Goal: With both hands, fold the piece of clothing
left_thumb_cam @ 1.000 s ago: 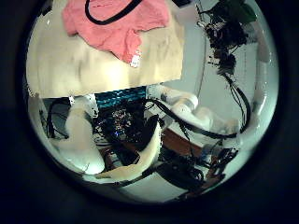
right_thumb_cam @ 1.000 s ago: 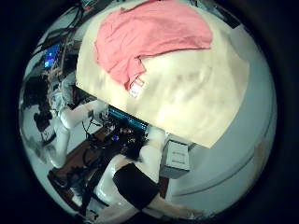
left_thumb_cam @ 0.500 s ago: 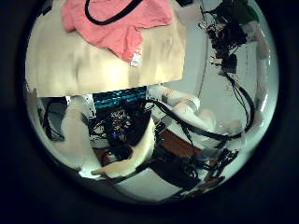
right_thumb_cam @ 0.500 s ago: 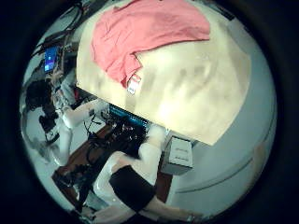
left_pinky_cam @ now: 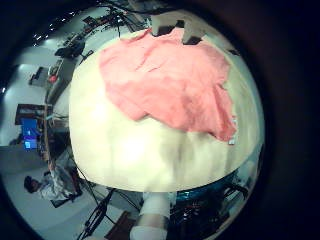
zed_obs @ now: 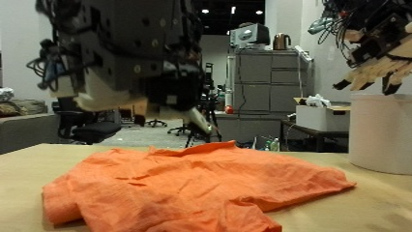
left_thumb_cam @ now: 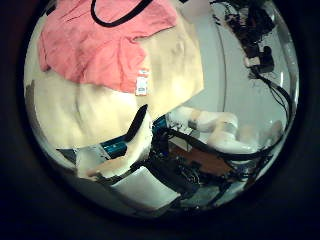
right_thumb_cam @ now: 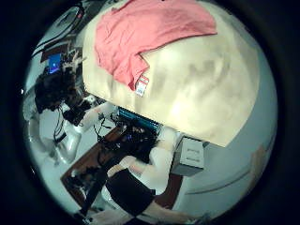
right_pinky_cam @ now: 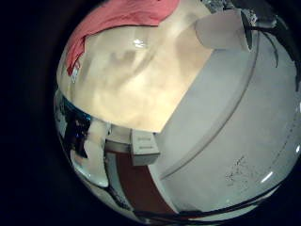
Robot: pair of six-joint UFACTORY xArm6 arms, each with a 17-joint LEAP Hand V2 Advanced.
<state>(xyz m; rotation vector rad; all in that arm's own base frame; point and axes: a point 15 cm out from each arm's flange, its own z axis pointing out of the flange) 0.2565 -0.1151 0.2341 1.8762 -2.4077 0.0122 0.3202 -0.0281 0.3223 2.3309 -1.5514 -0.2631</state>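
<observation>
An orange shirt (zed_obs: 193,188) lies spread and rumpled on the tan table (zed_obs: 373,208). My left hand (zed_obs: 129,58) hangs above the shirt's edge, fingers relaxed, holding nothing. My right hand (zed_obs: 380,48) is high over the table's far side, fingers spread, holding nothing. The left little finger side palm view shows the whole shirt (left_pinky_cam: 170,80) on the table (left_pinky_cam: 140,150). The left thumb side palm view shows the shirt (left_thumb_cam: 95,50) and its white label (left_thumb_cam: 141,82). The right thumb side palm view shows the shirt (right_thumb_cam: 150,33) and label (right_thumb_cam: 142,84). The right little finger side palm view shows its edge (right_pinky_cam: 118,19).
A white cylinder (zed_obs: 381,133) stands on the table under my right hand; it also shows in the right little finger side palm view (right_pinky_cam: 224,28). Grey cabinets (zed_obs: 264,92) stand behind the table. Bare tabletop (right_thumb_cam: 206,75) lies beside the shirt.
Both thumb side palm views have shifted, so both hands have moved. The shirt fills more of the left thumb side view now. The shirt lies as before.
</observation>
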